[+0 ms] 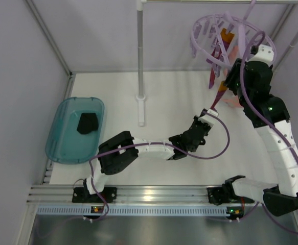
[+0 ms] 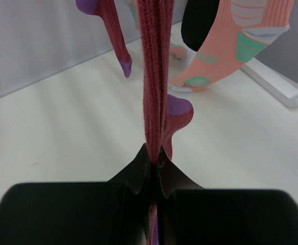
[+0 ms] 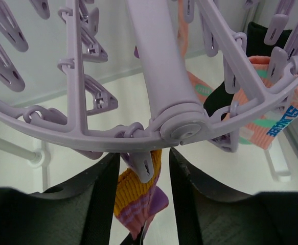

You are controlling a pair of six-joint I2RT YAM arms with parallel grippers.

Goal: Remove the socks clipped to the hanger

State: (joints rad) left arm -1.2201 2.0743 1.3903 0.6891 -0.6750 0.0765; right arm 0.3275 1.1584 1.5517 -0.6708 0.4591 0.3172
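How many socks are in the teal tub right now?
1. A black sock lies crumpled in the teal tub, toward its far end; nothing else shows inside, though something could hide beneath it.

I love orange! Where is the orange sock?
In the right wrist view, the orange sock hangs from a peg on the hanger, between the right gripper's open fingers.

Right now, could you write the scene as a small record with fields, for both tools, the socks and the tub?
Left tool: shut on the lower end of the red sock
Right tool: open, one finger each side of a peg under the hanger
That peg: the orange sock hangs from it
Tub: one black sock inside
Also hanging: pink sock
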